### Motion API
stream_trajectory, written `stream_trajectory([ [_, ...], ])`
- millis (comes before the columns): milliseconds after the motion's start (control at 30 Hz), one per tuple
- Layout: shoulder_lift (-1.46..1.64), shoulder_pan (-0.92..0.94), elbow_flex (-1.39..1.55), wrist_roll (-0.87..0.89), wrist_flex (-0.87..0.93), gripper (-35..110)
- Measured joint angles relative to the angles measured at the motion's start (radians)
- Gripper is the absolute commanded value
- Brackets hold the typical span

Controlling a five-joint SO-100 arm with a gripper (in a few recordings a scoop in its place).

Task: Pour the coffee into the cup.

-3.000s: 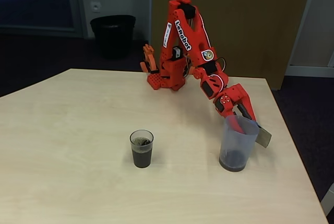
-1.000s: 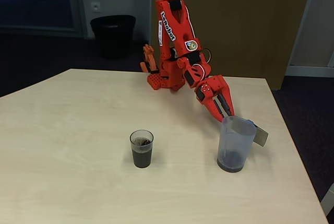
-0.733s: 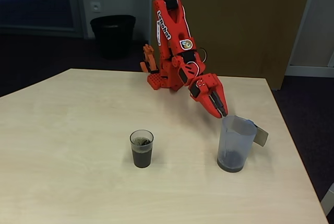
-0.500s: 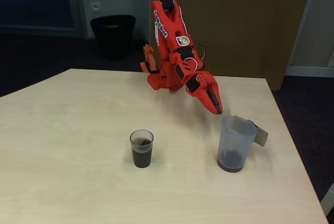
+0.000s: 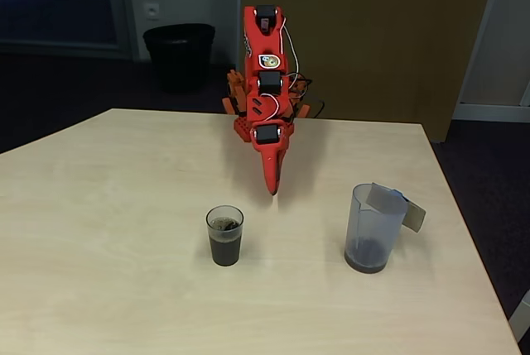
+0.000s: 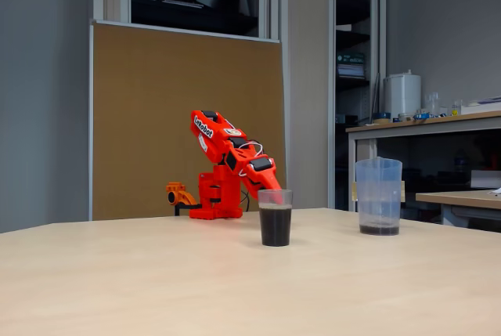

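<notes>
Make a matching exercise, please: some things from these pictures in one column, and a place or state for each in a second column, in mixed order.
Column one:
1. cup
2. jug
3. end effector
4. bin

Column two:
A. stands on the floor behind the table
B. holds dark coffee to well over half its height
C. hangs above the table, behind the cup, holding nothing
D. keeps only a thin dark layer at the bottom

Pairs: 1-B, 2-D, 3-C, 4-A
</notes>
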Motion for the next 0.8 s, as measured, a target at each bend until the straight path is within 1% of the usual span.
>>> stream_trajectory([
  [200, 0.123, 0.081, 0.002, -0.040, 0.284, 0],
  [267, 0.179, 0.083, 0.003, -0.041, 0.371, 0],
  [367, 0.253, 0.078, 0.012, -0.091, 0.503, 0],
  [533, 0.357, 0.077, 0.012, -0.112, 0.672, 0],
  [667, 0.439, 0.060, 0.014, -0.104, 0.761, 0],
  [800, 0.577, 0.041, 0.014, -0.091, 0.885, 0],
])
